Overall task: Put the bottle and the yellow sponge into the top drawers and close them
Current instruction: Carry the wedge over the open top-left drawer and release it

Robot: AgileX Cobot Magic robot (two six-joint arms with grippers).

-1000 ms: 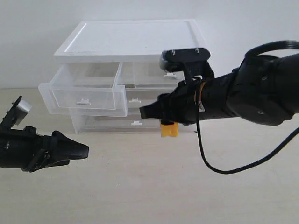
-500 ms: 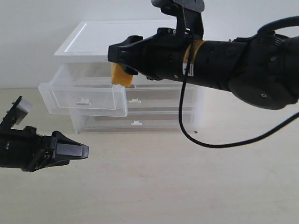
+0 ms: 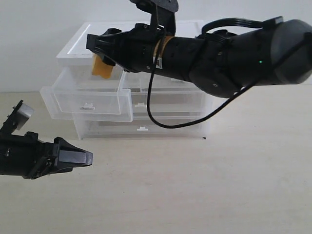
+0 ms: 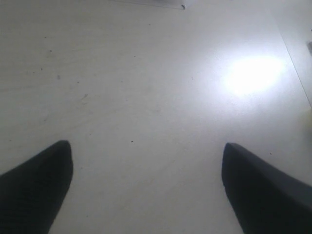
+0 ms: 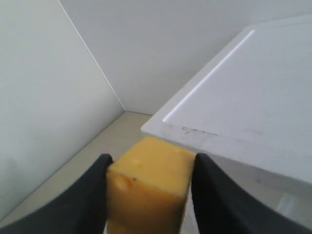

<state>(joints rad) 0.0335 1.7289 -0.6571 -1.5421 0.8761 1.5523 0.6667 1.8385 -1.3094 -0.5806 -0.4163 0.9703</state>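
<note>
While clamped in right gripper [image 5: 150, 195] | yellow sponge [image 3: 101, 68] above open top drawer [image 3: 87, 100]

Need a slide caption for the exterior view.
Right gripper holds the yellow sponge over the pulled-out top drawer; left gripper hovers open and empty.

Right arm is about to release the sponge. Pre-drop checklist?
1. Yellow wedge-shaped sponge clamped in the right gripper: ok.
2. Translucent plastic top-left drawer pulled open: ok.
3. Sponge directly over the drawer's opening: cannot tell; it looks close in the exterior view, but depth is unclear.
4. Left gripper open, low over the table, apart from the drawer: ok.
5. Bottle located: cannot tell, not in view.
</note>
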